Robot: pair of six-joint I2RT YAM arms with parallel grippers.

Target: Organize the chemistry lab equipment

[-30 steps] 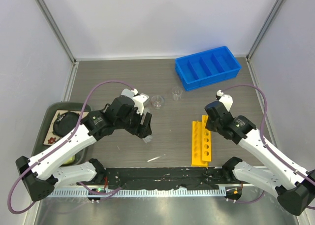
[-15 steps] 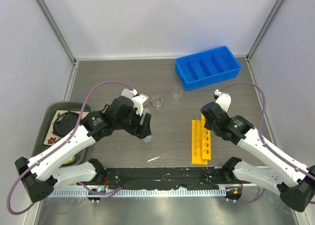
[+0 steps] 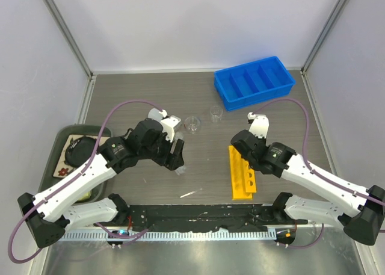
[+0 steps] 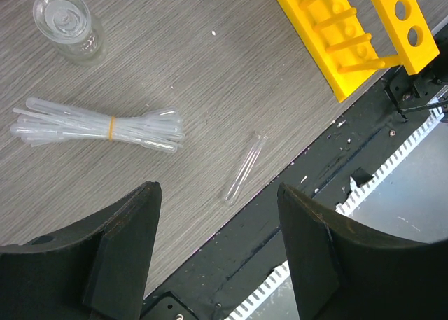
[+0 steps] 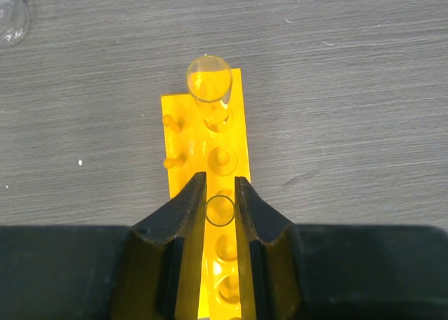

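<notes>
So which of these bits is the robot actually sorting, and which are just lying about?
Part of the job: blue bin, yellow rack, beaker, smaller beaker, pipette bundle, loose tube, racked tube, held tube in the right gripper.

Just lying about: dark green tray and whatever sits in it.

yellow rack (image 4: 336,75) cropped, tray (image 3: 55,148) partly hidden

**Top external view:** fixed high above and behind the robot, looking down and forward over the whole grey wood-grain tabletop (image 3: 210,100).
**Left wrist view:** nearer, facing down at the table's near edge.
**Right wrist view:** closest, looking straight down.
All three views share the yellow holed plastic rack (image 3: 240,182), which sits upper right in the left wrist view.
</notes>
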